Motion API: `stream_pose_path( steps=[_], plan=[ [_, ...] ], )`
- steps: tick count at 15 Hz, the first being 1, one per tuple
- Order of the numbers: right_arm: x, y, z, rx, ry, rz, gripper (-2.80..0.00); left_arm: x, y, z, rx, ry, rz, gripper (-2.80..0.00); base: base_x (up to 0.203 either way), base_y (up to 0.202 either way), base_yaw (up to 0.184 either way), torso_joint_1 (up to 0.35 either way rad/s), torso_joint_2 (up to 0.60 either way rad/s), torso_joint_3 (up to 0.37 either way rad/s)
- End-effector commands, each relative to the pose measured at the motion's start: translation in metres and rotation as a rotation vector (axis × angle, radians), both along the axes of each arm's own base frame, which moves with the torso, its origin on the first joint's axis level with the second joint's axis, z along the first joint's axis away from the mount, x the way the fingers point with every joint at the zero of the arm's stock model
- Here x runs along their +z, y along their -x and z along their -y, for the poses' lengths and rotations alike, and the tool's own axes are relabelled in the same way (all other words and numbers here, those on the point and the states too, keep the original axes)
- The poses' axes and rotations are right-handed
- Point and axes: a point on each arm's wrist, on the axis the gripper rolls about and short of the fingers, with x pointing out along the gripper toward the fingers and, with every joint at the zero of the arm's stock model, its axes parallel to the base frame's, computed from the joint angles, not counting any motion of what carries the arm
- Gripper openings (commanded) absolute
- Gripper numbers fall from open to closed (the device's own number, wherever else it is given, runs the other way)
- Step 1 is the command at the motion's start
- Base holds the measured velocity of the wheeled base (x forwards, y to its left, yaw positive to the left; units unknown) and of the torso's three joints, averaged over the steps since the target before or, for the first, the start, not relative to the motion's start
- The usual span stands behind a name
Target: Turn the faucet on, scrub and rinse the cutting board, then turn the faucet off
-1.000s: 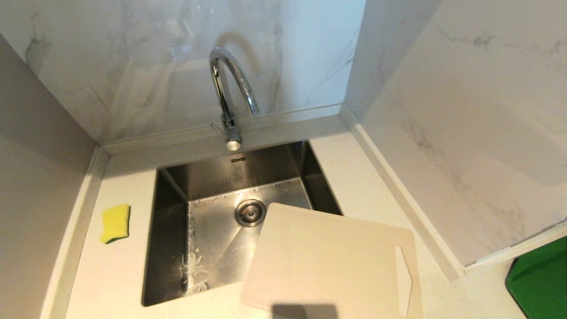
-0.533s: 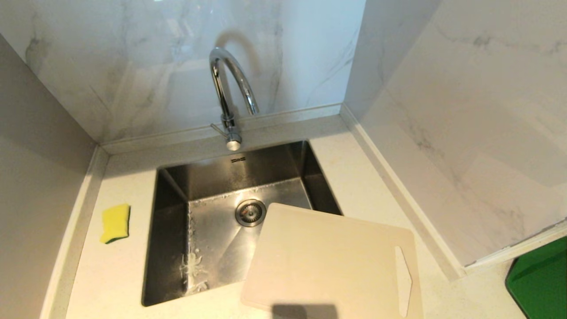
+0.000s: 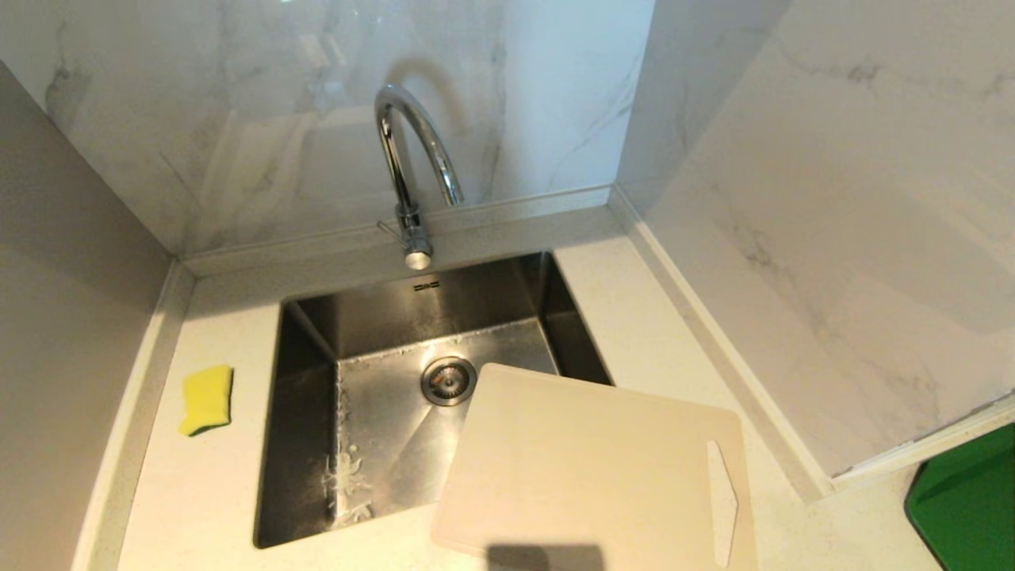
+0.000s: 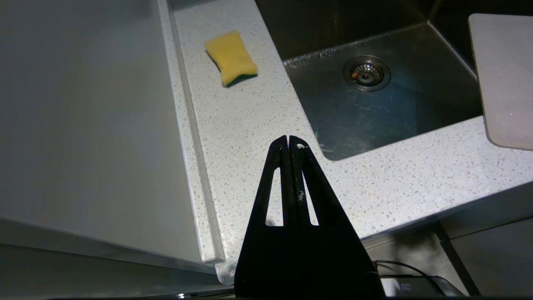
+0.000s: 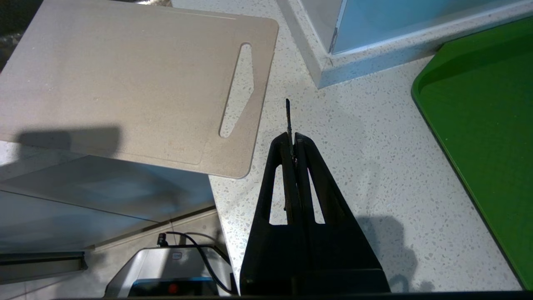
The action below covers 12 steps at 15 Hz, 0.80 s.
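Note:
The chrome faucet (image 3: 412, 159) stands behind the steel sink (image 3: 373, 313), its thin lever (image 3: 388, 230) at the base; no water shows. The beige cutting board (image 3: 587, 468) lies flat at the sink's near right corner, partly over the basin, slot handle to the right. Neither arm appears in the head view. My left gripper (image 4: 289, 139) hovers shut and empty over the counter's near left edge, the board's corner (image 4: 504, 75) far off. My right gripper (image 5: 293, 136) is shut above bare counter just right of the board (image 5: 125, 83); a thin dark sliver pokes out between its tips.
A yellow-green sponge (image 3: 206, 399) lies on the counter left of the sink, ahead of the left gripper (image 4: 231, 56). A dark green tray (image 3: 967, 500) sits at the far right (image 5: 479, 104). Marble walls enclose the back and right side.

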Motion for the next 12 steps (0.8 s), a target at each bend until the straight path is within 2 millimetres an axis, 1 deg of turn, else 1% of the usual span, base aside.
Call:
stream_pose_path(
  steps=[1, 12],
  plan=[
    [-0.0001, 0.0000, 0.0000, 0.000, -0.001, -0.001, -2.80, -0.0001, 0.0001, 0.0000, 0.000, -0.001, 0.002, -2.80, 0.000, 0.000, 0.000, 0.000, 0.00, 0.000],
    [-0.0001, 0.0000, 0.0000, 0.000, -0.001, -0.001, -2.80, -0.0001, 0.0001, 0.0000, 0.000, -0.001, 0.002, -2.80, 0.000, 0.000, 0.000, 0.000, 0.00, 0.000]
  ],
)
